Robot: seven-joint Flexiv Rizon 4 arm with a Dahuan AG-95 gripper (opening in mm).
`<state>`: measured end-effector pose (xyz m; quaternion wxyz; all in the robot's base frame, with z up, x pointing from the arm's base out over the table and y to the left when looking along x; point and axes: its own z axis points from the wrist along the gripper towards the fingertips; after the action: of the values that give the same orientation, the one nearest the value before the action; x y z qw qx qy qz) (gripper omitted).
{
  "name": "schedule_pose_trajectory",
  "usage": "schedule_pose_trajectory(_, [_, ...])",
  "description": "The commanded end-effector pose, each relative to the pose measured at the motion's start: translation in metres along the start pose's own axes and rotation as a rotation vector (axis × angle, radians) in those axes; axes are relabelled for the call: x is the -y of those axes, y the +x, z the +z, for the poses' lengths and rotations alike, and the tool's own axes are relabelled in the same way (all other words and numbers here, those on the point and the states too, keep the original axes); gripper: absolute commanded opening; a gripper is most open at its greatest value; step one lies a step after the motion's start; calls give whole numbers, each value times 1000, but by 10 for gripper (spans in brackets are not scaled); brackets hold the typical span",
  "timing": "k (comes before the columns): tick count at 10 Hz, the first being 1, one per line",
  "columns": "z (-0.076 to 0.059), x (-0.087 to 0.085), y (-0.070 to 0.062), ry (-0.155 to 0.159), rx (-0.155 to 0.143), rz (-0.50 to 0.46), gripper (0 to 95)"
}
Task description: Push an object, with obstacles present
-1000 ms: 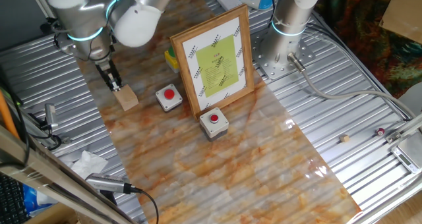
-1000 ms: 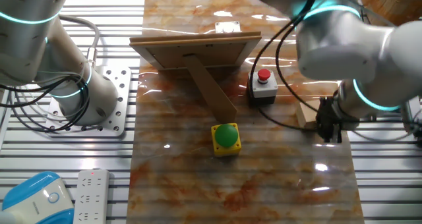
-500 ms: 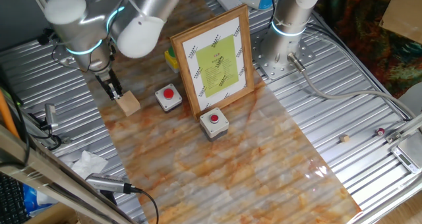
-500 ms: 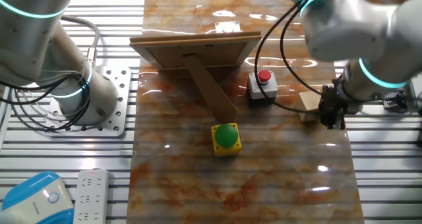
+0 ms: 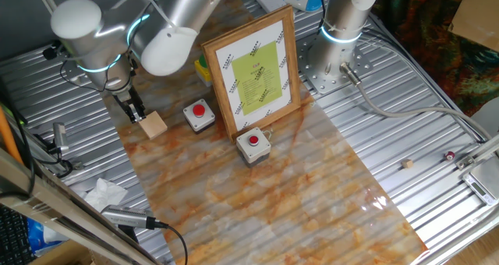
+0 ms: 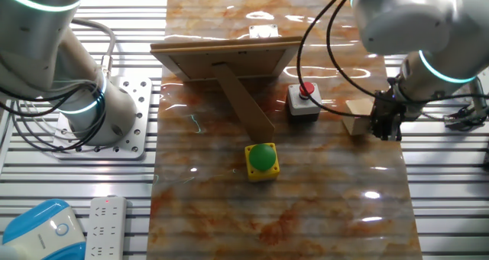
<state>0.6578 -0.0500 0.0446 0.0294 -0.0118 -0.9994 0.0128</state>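
From one fixed view, my gripper point(image 5: 137, 113) hangs low over the left edge of the marbled mat point(image 5: 312, 195), fingers pointing down. My jaws look closed or nearly so, with nothing between them, though I cannot tell for sure at this size. The cube point(image 5: 153, 125) lies on the mat right against my fingertips, on their side toward the mat's middle. Just beyond it sits a grey box point(image 5: 200, 114) with a red button, near but apart from the cube. The frame point(image 5: 255, 68) stands upright behind that, and a second grey box point(image 5: 253, 144) sits at the frame's foot. On my outer side the mat ends and the ribbed metal table point(image 5: 437, 156) begins. Toward the near end the mat lies open.

From the other fixed view, my gripper point(image 6: 384, 125) is at the right edge of the mat, with the cube touching it on the left, toward the middle. The jaws are dark and bunched here; I cannot tell their gap. The nearer grey box sits left of the cube with a small gap between. The frame shows its back and prop. A yellow box point(image 6: 262, 160) with a green button lies near the mat's middle, well apart from the cube.
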Motion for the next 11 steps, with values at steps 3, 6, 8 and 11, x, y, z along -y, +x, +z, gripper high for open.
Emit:
schedule_pose_trajectory(3, [3,-1,0,-21,11,2,0])
schedule_pose_trajectory(6, [0,11,-2,-29,2,-36,0])
schedule_pose_trajectory(8, [0,17,-3,-47,8,-43,0])
schedule_pose_trajectory(11, [-3,25,-4,-108,24,-14,0])
